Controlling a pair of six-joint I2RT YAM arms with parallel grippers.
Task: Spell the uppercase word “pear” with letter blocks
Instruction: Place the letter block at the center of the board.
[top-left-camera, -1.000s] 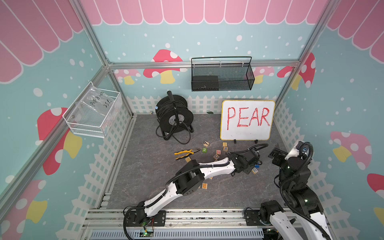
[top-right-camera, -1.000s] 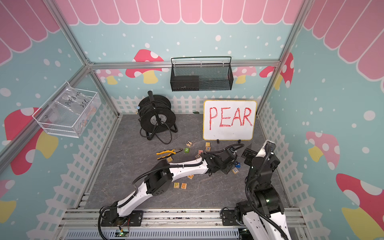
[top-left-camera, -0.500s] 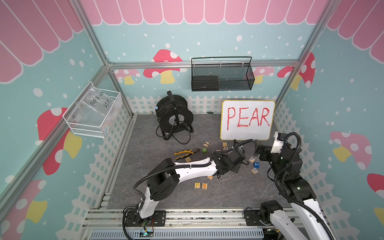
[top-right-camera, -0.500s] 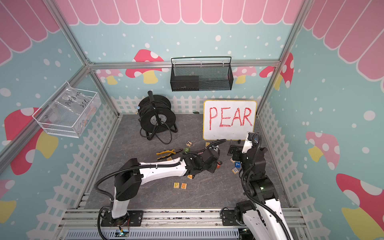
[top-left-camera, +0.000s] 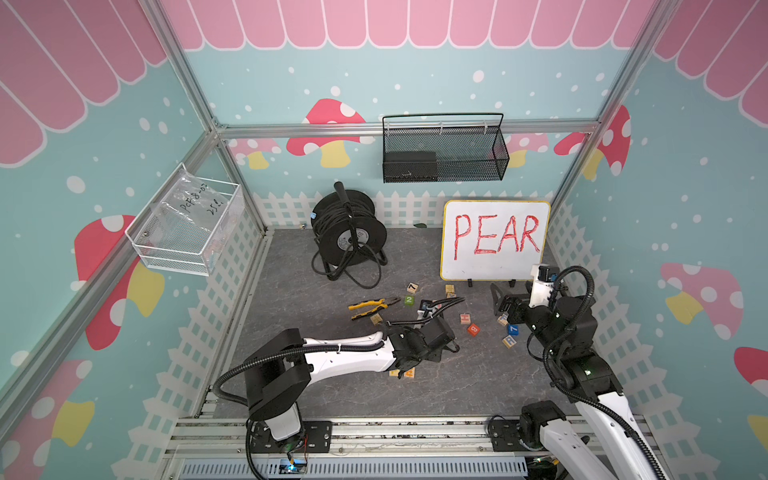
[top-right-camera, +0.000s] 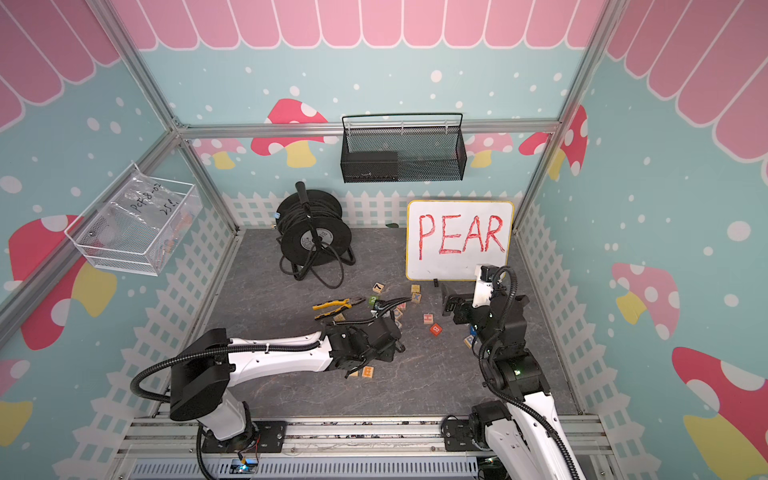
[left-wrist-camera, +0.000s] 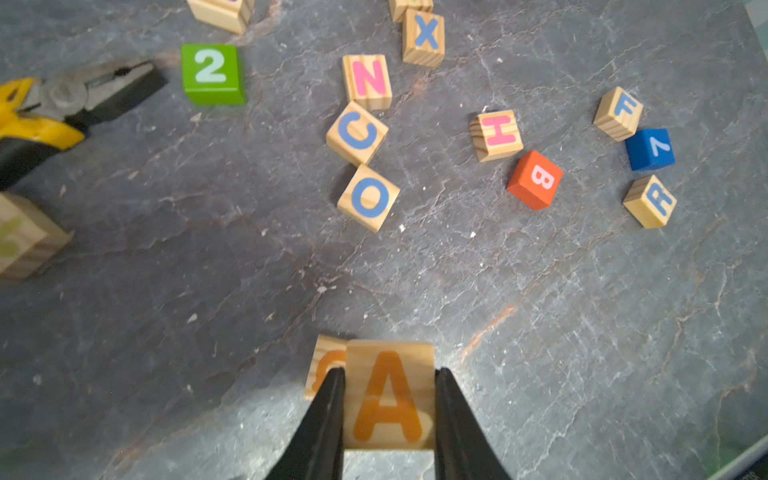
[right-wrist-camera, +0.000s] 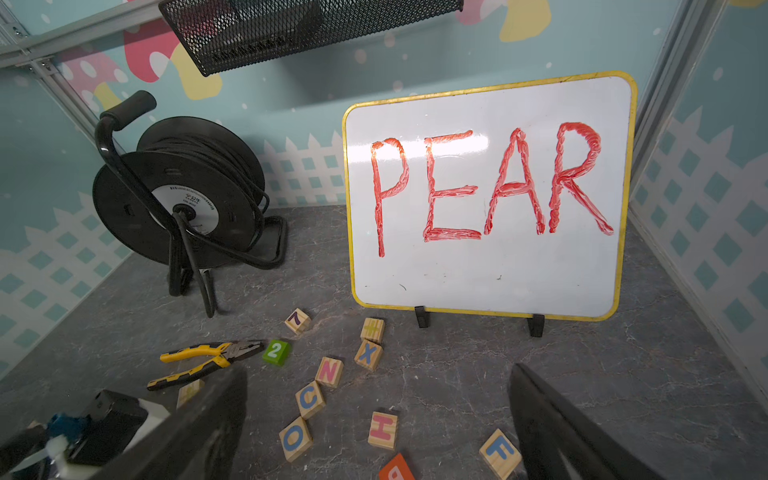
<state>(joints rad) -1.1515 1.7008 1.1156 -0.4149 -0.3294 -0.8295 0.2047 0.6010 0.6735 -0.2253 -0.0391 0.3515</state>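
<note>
**Left pincer** (left-wrist-camera: 389, 376): clamped on the A block (left-wrist-camera: 388, 399), one finger against each side, orange letter up. The block was held clear of the floor (left-wrist-camera: 582, 332).

**Just beside the pincer:** a second block (left-wrist-camera: 326, 359), orange-lettered and half hidden behind one finger.

**Beyond the fingertips, well apart:**
- O block (left-wrist-camera: 368, 197), C block (left-wrist-camera: 356, 133), N block (left-wrist-camera: 367, 81) and X block (left-wrist-camera: 424, 37), in a loose string.
- H block (left-wrist-camera: 496, 135) and red cube (left-wrist-camera: 535, 179), near each other.

**Farther off, toward the right arm's side:** F block (left-wrist-camera: 618, 113), blue cube (left-wrist-camera: 649, 148) and R block (left-wrist-camera: 650, 201), the last lying loose on the floor.

**On the pincer's other side:** green cube (left-wrist-camera: 212, 72), pliers (left-wrist-camera: 62, 108) and a blurred block (left-wrist-camera: 25, 237).

**Left arm** (top-left-camera: 345, 359): stretched low across the floor, wrist bent downward.

**Right pincer** (right-wrist-camera: 374, 372): fingers spread wide, raised near the F block and facing the whiteboard (right-wrist-camera: 486, 270).

**Right arm** (top-left-camera: 582, 365): stood upright, elbow bent.
</note>
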